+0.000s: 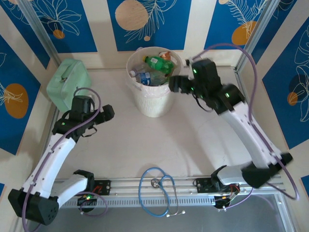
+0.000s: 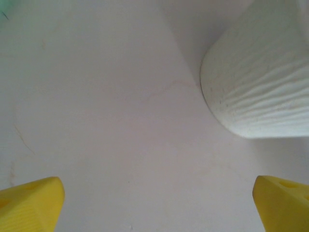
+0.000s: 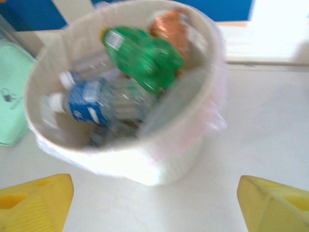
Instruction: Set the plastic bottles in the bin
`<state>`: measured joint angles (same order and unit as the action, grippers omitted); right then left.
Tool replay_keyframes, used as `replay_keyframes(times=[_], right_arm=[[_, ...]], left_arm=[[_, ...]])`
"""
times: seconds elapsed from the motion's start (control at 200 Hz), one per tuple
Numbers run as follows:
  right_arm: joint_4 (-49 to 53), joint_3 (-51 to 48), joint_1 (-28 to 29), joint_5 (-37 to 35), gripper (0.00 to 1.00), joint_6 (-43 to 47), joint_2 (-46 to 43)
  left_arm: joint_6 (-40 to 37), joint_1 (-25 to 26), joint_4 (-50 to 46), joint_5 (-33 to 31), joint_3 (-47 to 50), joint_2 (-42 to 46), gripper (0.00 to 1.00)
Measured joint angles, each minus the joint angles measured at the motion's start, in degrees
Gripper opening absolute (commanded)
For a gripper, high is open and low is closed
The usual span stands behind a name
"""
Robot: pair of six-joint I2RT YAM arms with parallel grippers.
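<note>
Right gripper (image 3: 154, 205) hangs spread and empty just short of the bin (image 3: 174, 154); my left gripper (image 2: 154, 203) likewise, over the counter (image 2: 96, 106). Plastic bottles (image 3: 140, 53) lie inside the bin. I judge loading done; next I'd pull clear.

- The table (image 1: 145, 140) is a pale off-white top, bare between and just ahead of the spread yellow fingers (image 2: 34, 203) of the left gripper (image 1: 107, 113) (faint scuffs and a hairline mark show there).
- The bin (image 1: 153, 104) stands upright on it, ahead and to the right of those fingers, and close in front of the right gripper (image 1: 175, 83), whose fingers (image 3: 34, 203) are also wide apart.
- A mint-green case (image 1: 67, 79) lies on the table, off to the left of the right fingers, past the bin.
- A blue stethoscope (image 1: 157, 191) lies across the metal rail (image 1: 193, 186) at the near edge, well behind both pairs of fingers.
</note>
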<state>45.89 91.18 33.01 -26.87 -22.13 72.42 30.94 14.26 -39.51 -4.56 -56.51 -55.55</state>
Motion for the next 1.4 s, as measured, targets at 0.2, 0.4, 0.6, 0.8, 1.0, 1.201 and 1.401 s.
replay_keyframes(times=[0.2, 0.4, 0.6, 0.8, 1.0, 1.201, 1.401], right_arm=[[-8.39, -30.29, -0.46, -5.84, 0.99, -1.16, -20.87], [-19.56, -58.16, -2.51, -11.06, 0.99, 4.33, -33.53], [-31.98, -72.43, -12.17, -17.99, 0.99, 5.01, -32.85], [-50.42, -77.05, -19.69, -18.71, 0.99, 8.00, -20.83], [-72.00, -76.35, -27.36, -4.57, 0.99, 14.75, -4.61], [-91.17, -72.61, -30.69, 7.72, 0.99, 15.47, 13.14], [-92.19, -69.29, -32.48, 13.51, 0.99, 14.86, 15.50]], left_arm=[[-6.47, -0.13, 6.75, -9.84, 2.36, -1.68, 1.00], [-13.14, -0.17, 19.17, -18.34, 11.37, -10.21, 1.00], [-20.00, -0.50, 40.37, -26.88, 25.38, -15.93, 1.00], [-25.62, -1.97, 63.17, -27.17, 32.85, -23.47, 1.00], [-30.82, -3.93, 83.89, -23.12, 36.46, -29.22, 1.00], [-32.81, -5.77, 92.74, -15.32, 37.07, -34.29, 1.00], [-32.79, -7.39, 93.74, -12.37, 36.96, -34.32, 1.00]])
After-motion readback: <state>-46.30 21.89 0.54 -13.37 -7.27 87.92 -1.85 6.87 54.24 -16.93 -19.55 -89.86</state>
